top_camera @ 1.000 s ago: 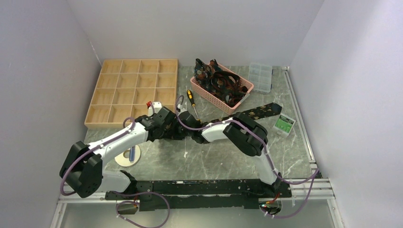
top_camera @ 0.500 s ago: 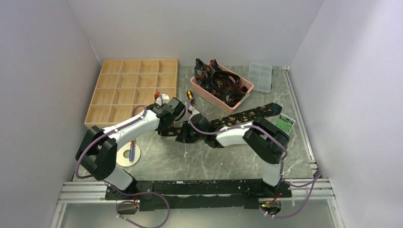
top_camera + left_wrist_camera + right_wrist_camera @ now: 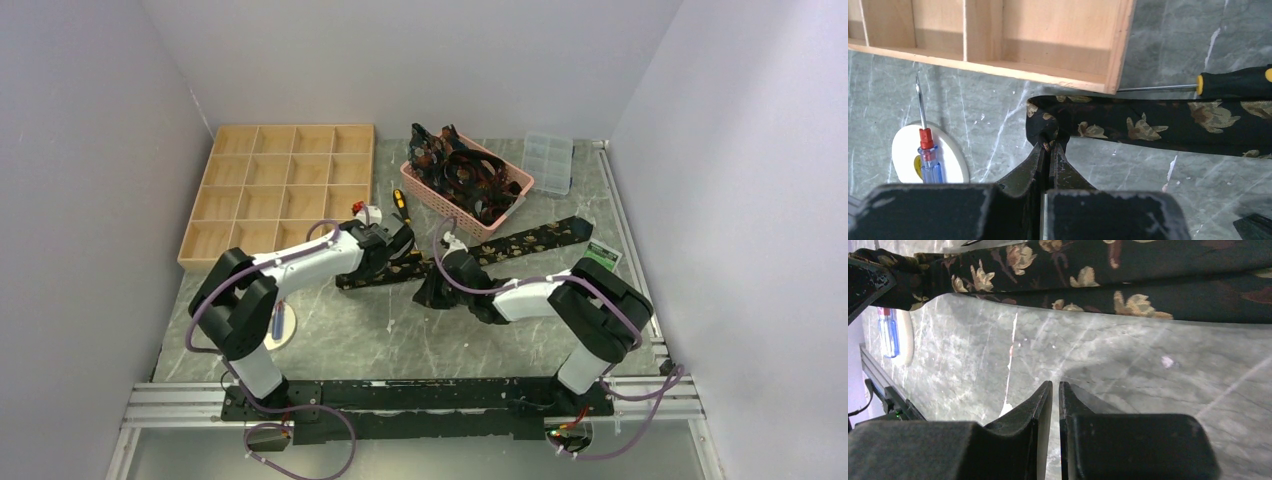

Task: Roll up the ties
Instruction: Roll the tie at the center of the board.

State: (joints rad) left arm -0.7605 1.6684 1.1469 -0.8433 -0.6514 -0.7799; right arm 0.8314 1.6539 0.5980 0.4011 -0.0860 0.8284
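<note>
A black tie (image 3: 520,241) with tan-gold flowers lies stretched across the table from lower left to upper right. My left gripper (image 3: 380,266) is shut on the tie's folded left end (image 3: 1048,131), just in front of the wooden tray's corner. The tie (image 3: 1148,125) runs off to the right of it. My right gripper (image 3: 432,295) hovers just near of the tie's middle, jaws closed with a thin slit and nothing between them (image 3: 1055,386). In the right wrist view the tie (image 3: 1098,270) crosses the top. More ties (image 3: 462,172) fill a pink basket.
A wooden compartment tray (image 3: 285,190) is at the back left. A black-and-yellow screwdriver (image 3: 404,212) lies beside the pink basket (image 3: 516,186). A white disc with a red-and-blue screwdriver (image 3: 928,155) lies near left. A clear plastic box (image 3: 548,160) and a green card (image 3: 600,262) are at the right.
Both arms have swung to the right. The left gripper now sits on the tie's left end and the right gripper has moved right, off the tie, leaving more of it uncovered.
</note>
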